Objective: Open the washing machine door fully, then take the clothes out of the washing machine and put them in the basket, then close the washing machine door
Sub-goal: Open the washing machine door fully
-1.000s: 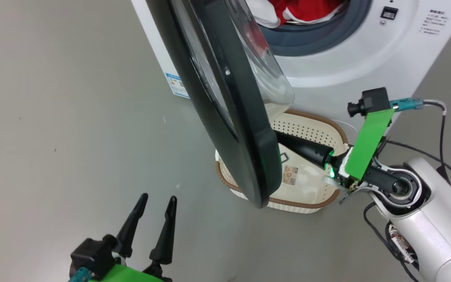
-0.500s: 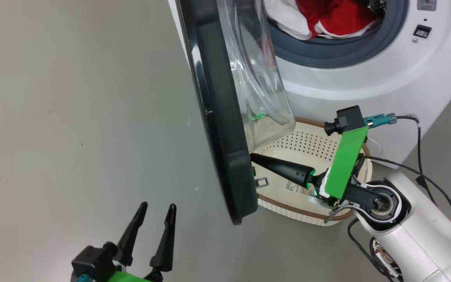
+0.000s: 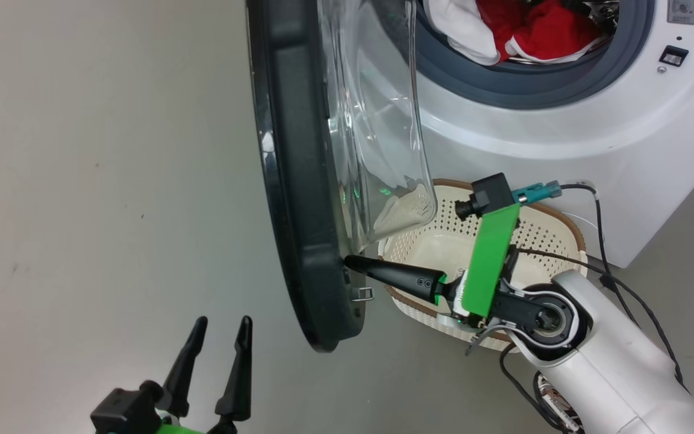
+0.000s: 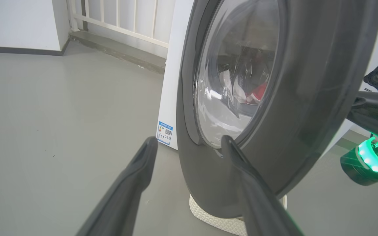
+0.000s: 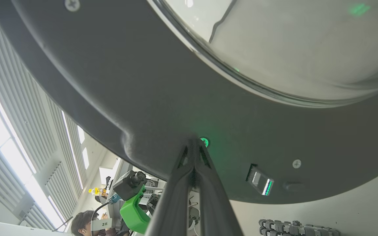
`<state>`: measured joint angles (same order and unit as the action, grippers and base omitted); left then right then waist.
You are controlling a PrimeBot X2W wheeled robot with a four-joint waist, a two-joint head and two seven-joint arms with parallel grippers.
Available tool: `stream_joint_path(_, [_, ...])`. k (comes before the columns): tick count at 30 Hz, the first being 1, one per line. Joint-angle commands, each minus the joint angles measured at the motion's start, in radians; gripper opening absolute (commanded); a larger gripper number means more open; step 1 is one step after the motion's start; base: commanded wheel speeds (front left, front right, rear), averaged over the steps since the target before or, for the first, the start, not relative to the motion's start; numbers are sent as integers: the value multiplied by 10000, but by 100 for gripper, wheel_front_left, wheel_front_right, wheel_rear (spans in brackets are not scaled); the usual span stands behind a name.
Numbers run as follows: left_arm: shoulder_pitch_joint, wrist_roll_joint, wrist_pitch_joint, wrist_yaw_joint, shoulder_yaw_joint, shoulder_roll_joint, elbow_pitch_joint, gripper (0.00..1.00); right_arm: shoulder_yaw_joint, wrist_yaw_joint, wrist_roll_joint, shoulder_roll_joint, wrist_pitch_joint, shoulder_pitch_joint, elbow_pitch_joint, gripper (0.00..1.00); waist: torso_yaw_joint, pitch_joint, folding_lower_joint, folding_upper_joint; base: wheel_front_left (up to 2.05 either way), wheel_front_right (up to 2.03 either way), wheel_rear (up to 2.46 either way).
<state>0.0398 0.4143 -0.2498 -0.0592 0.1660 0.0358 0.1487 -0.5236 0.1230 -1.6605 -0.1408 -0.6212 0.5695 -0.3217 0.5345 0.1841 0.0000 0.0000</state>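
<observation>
The washing machine door [image 3: 290,181] stands edge-on at mid view, black rim leftward, glass bowl [image 3: 377,120] facing the white washing machine [image 3: 564,132]. Red and white clothes [image 3: 534,27] lie in the drum behind the grey gasket. My right gripper [image 3: 350,262] is shut, its tips touching the door's inner rim [image 5: 143,98] low down; the two fingers [image 5: 176,196] lie pressed together. The cream basket [image 3: 540,223] sits on the floor under my right arm. My left gripper [image 3: 217,328] hangs open at the lower left, before the door's outer face [image 4: 307,98], holding nothing.
Bare grey floor [image 3: 112,181] spreads left of the door. A metal latch [image 3: 362,294] sticks out of the door's lower edge. Cables [image 3: 600,241] trail over the basket's right side. A blue label [image 4: 165,132] marks the machine's side. A person [image 5: 84,223] sits in the background.
The door has swung wider, its lower edge moving left off the basket. My shut right gripper has followed it leftward, tips on the inner rim. The head camera has also shifted.
</observation>
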Motion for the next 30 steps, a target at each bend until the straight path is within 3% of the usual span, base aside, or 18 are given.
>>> stream_joint_path(1, [24, 107, -120, 110, -400, 144, -319, 100, -167, 77, 193, 362, -45, 285, 209, 0, 16, 23, 0, 0, 0, 0, 0])
stream_joint_path(12, [-99, 238, -120, 250, -574, 144, -568, 100, -326, 77, 207, 782, -85, 735, -170, 0, 89, 108, 0, 0, 0, 0, 0])
stream_joint_path(30, [-251, 424, -120, 534, -843, 144, -847, 100, -1066, 77, -64, 902, -3, 1170, -318, 0, 193, 270, 0, 0, 0, 0, 0])
